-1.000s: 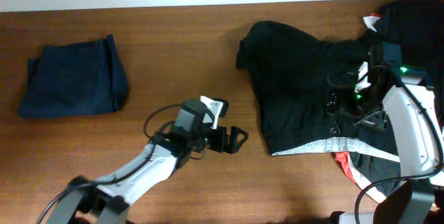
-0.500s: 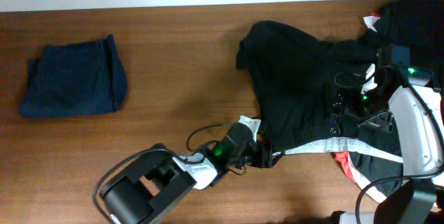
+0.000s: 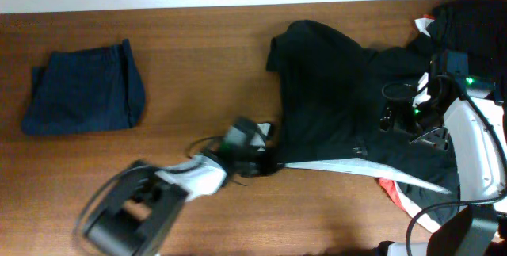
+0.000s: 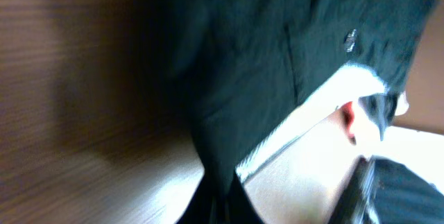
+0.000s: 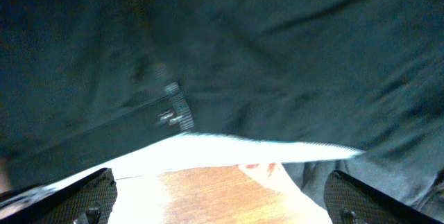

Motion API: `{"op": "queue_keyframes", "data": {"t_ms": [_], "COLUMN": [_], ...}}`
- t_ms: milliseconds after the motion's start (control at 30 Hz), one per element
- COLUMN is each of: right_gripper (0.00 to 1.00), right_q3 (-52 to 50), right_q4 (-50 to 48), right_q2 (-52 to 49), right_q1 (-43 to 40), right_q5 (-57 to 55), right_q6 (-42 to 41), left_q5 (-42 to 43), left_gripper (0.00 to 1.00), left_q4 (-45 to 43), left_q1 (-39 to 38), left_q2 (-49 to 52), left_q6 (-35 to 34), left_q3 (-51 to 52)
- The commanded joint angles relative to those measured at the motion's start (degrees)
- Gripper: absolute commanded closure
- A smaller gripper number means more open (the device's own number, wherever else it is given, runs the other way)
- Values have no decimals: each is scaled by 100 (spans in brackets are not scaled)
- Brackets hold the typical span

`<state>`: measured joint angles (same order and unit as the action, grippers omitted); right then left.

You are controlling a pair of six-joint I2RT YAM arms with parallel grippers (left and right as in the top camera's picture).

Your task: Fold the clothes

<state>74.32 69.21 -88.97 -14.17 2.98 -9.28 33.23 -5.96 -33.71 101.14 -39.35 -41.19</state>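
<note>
The left gripper (image 3: 266,162) pinches the white-trimmed hem of the black garment (image 3: 333,89), which lies on the right of the wooden surface (image 3: 198,42); the right gripper (image 5: 222,197) hovers above it, fingers spread wide; a folded navy garment (image 3: 83,89) lies far left.

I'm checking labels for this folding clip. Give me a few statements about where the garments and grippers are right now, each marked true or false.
1. The navy garment lies folded at the left of the table, apart from both arms. True.
2. The right gripper is shut on the white trim. False: its fingers stand wide apart over the black garment.
3. The left gripper is at the black garment's corner, where the white trim ends. True.
4. The black garment is folded into a neat square. False: it lies spread out and rumpled.
</note>
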Motion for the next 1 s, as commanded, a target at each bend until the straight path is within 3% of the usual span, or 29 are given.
{"op": "queue_keyframes", "data": {"t_ms": [0,67,133,233,267,300,333,433,567,667,867,967], "right_gripper": [1,1,1,1,1,1,1,1,1,2,4,16], "right_q3": [48,48,48,48,48,48,48,48,48,48,46,46], "right_q4": [-24,-22,-22,-17,-7,7,17,24,-90,-232,-647,-1239], "right_q2": [118,118,118,118,118,118,118,118,85,-52,-699,-1279], "right_q1": [-15,-15,-15,-15,-13,-13,-13,-13,-9,-4,2,20], "right_q5": [-46,-44,-11,103,136,149,146,146,297,710,1008,1290], "right_q6": [-68,-68,-68,-68,-68,-66,-66,-66,-63,50,85,83], "left_q5": [140,-424,-820,-1235,-1294,-1314,-1309,-1139,-855,-702,-455,-470], "left_gripper": [100,99,99,96,75,23,1,1,1,1,1,1], "left_q4": [1405,1495,949,0,-164,-262,-179,966,3324,4341,4756,4756], "left_q1": [1818,2903,3722,4315,4398,4446,4450,4448,4369,4044,2898,2258], "left_q2": [-1545,-2166,-2455,-2411,-2352,-2251,-2173,-2055,-2048,-2048,-2048,-2048], "left_q6": [1410,1545,1545,1545,1545,1545,1545,1545,1545,1543,997,494], "left_q3": [57,24,4,2,4,2,4,4,4,11,83,116]}}
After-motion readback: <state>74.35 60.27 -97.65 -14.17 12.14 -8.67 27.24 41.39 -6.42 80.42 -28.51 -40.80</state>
